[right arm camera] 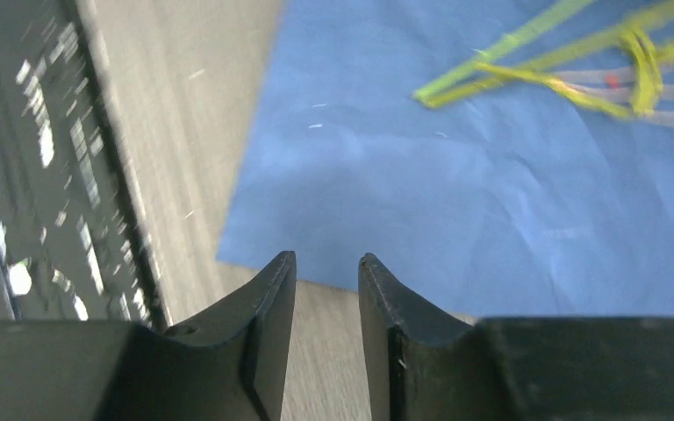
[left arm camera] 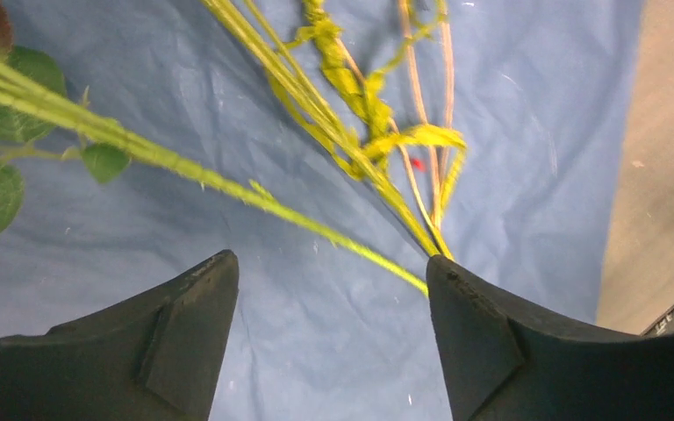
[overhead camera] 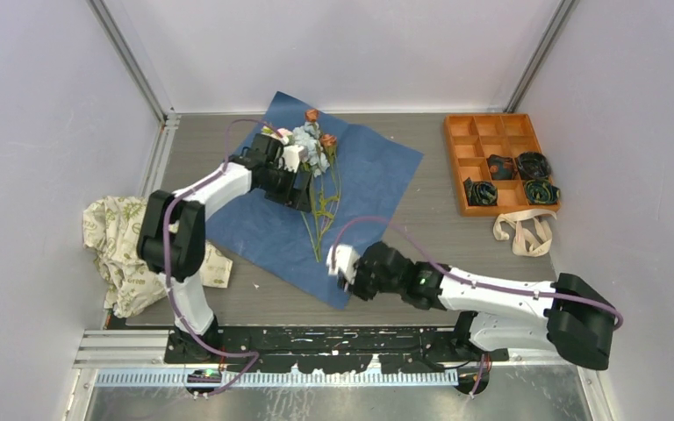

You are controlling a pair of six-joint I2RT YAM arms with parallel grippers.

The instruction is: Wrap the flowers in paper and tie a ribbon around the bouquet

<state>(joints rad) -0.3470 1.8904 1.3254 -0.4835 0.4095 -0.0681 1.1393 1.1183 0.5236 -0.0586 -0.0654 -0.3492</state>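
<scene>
The blue paper (overhead camera: 369, 171) lies flat on the table. The flowers (overhead camera: 319, 145) lie loose on it, blooms far, thin green stalks (left arm camera: 316, 105) pointing near. No bouquet is in view. My left gripper (overhead camera: 301, 191) hovers open just left of the stalks, and one stalk end reaches its right finger (left arm camera: 491, 342). My right gripper (overhead camera: 344, 274) is open with nothing between its fingers, low over bare table at the paper's near corner (right arm camera: 456, 193). The stalk ends (right arm camera: 527, 74) lie beyond it. The beige ribbon (overhead camera: 523, 232) lies loose at the right.
An orange compartment tray (overhead camera: 456, 162) holding dark coils (overhead camera: 534, 165) stands at the back right, just behind the ribbon. A crumpled cream cloth with green print (overhead camera: 118, 246) lies at the left table edge beside the left arm. A black rail (right arm camera: 26, 175) runs along the near edge.
</scene>
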